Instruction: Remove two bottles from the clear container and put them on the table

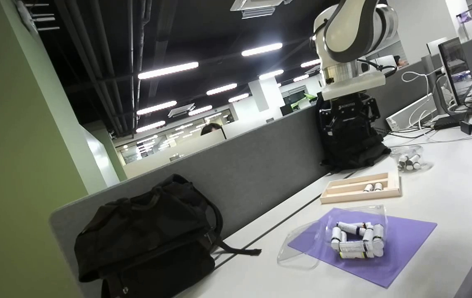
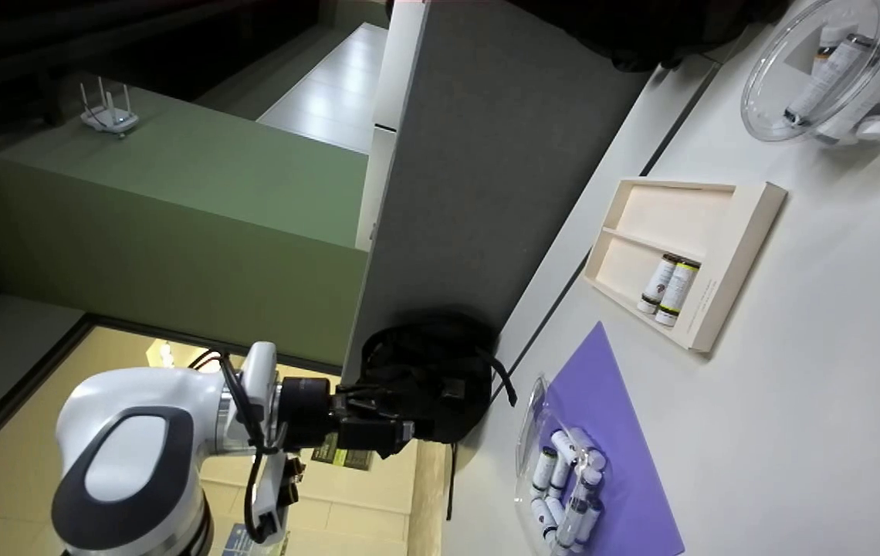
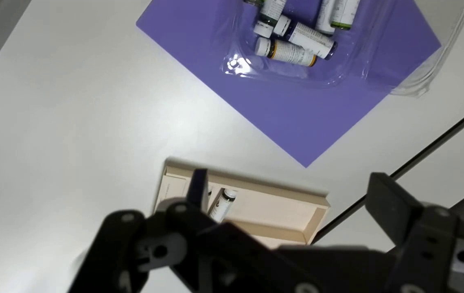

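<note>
The clear container (image 1: pixel 360 212) sits on the purple mat, and its near wall shows in the wrist view (image 3: pixel 289 74). Several small white bottles with white caps lie jumbled inside it (image 1: pixel 354 247), also in the wrist view (image 3: pixel 291 53) and an exterior view (image 2: pixel 563 494). Two more bottles (image 2: pixel 668 287) lie side by side in a pale wooden box. The table (image 1: pixel 447 186) is white-topped. My gripper (image 3: pixel 291 195) is open, with nothing between its fingers. It hangs high above the table, with the wooden box below and beyond its fingers in the wrist view.
The purple mat (image 1: pixel 410 231) carries the container. A clear lid (image 1: pixel 298 244) lies beside it. The wooden box (image 2: pixel 733 270) stands behind the mat. Another clear tub (image 1: pixel 422 150) with bottles stands farther off. Black backpacks (image 1: pixel 153 231) stand against the grey divider (image 1: pixel 269 165).
</note>
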{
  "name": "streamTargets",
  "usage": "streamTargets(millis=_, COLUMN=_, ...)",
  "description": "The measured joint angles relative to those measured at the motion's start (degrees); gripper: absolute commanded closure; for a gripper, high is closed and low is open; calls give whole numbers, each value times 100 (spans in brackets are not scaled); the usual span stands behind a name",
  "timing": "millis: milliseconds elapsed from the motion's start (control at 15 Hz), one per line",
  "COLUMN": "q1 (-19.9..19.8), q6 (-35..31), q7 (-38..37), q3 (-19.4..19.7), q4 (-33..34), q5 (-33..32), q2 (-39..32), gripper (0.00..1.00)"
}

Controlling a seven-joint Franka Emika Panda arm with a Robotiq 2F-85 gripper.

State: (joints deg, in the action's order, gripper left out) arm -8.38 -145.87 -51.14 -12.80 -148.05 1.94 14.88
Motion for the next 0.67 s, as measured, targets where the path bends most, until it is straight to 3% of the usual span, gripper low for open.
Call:
streamTargets(millis=333, q1=12, q6=-41, q7=-162, q3=2, q4=107, q5=37, q2=-147, gripper=0)
streamTargets(millis=667, q1=263, q6=-115, q7=-149, q3=190, q4=97, q5=61, q2=-526, gripper=0)
